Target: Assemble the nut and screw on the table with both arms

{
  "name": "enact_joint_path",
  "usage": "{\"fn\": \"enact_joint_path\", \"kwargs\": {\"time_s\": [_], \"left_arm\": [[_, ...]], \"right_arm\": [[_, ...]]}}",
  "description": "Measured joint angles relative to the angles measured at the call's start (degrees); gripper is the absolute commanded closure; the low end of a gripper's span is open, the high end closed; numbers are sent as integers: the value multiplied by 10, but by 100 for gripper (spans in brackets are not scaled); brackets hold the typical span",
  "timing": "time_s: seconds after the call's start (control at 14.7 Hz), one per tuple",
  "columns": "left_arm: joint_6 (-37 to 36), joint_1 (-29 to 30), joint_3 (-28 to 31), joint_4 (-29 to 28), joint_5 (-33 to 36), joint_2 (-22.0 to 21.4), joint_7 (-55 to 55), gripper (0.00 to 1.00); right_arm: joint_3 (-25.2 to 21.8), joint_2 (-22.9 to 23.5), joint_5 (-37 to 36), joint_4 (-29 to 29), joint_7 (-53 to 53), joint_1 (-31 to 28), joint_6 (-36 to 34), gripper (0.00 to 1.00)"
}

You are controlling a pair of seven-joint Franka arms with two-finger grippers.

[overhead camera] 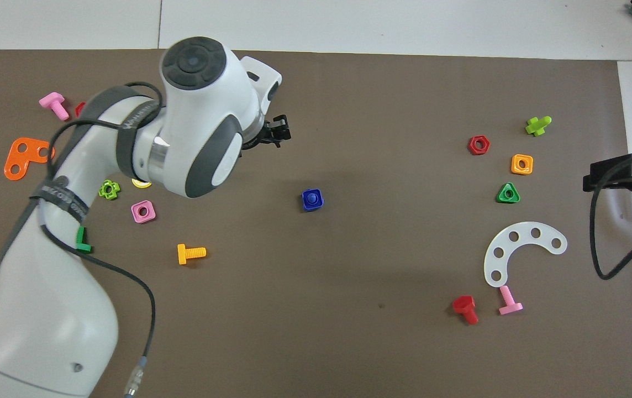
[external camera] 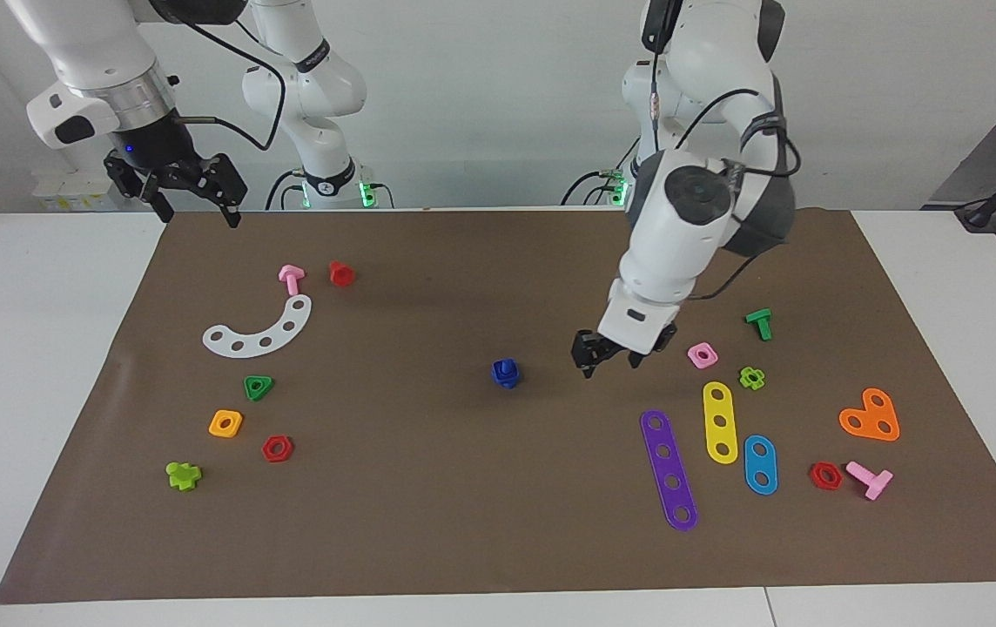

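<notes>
Near the middle of the facing view the dark-blue nut [external camera: 507,374] lies flat on the brown mat [external camera: 463,522] of the table [external camera: 28,348], and the blue screw [external camera: 508,367] stands in its centre hole; in the overhead view the pair shows as one blue square with a round boss, just right of frame centre [overhead camera: 312,199]. Nothing grips them. The left gripper [external camera: 609,359] hangs in the air to the right of the pair in the facing view, clearly apart from it, over bare mat and beside the pink square nut [external camera: 703,354] at its right. Its fingers stand parted with nothing between them. In the overhead view this gripper's black tips [overhead camera: 275,131] show up and to the left of the blue pair, poking out from under the white wrist of the left arm [overhead camera: 194,116]. The right gripper [external camera: 193,196] waits at the upper left of the facing view, raised above the corner of the mat, well away from the pair, its fingers spread and empty; in the overhead view it sits at the right edge of the frame [overhead camera: 614,174].
</notes>
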Motion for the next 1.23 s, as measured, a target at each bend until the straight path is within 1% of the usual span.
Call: {"fn": "enact_joint_path", "kwargs": {"time_s": [0.2,0.48,0.75,0.95,1.02,1.09,1.23], "left_arm": [[-34,61,2,-21,0,-31,96,19],[-42,110,4,-77,5,-80,162,18],[-46,132,6,-124,9,-144,183,15],[-59,134,6,-134,27,-174,184,12],[-63,134,5,-135,31,-181,184,8],[-68,134,5,-135,32,-188,184,0],[-75,134,3,-134,33,-201,184,0]], "right_arm": [[0,0,1,0,1,0,0,0],[0,0,1,0,1,0,0,0],[0,0,1,-1,1,0,0,0],[0,0,1,-1,1,0,0,0],[0,0,1,-1,1,0,0,0],[0,0,1,-1,1,0,0,0],[0,0,1,-1,1,0,0,0]]}}
